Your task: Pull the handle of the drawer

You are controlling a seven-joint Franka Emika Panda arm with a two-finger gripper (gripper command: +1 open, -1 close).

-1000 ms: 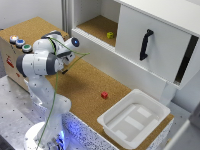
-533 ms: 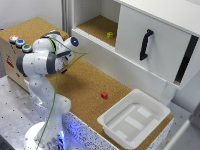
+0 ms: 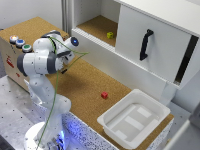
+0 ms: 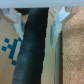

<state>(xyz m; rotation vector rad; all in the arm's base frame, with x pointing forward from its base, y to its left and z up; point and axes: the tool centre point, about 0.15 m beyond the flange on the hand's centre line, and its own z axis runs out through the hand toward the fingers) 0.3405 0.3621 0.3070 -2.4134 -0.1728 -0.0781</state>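
Arm [image 3: 42, 60] folded at the exterior view's left over the cork desk [image 3: 85, 82], gripper right at a black handle. Jaws: mostly open, whether starting to close impossible to tell, wrist view blurred. Red block [image 3: 104, 95] mid-desk, white tray [image 3: 157, 112] to its right. Black handle [image 3: 145, 44] upright on the white drawer [image 3: 162, 57], far right.

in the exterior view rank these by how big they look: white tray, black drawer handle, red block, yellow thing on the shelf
1. white tray, by far the largest
2. black handle on the drawer
3. and 4. red block and yellow object: both tiny and look alike, and the yellow one sits farther back, so no ranking between them.
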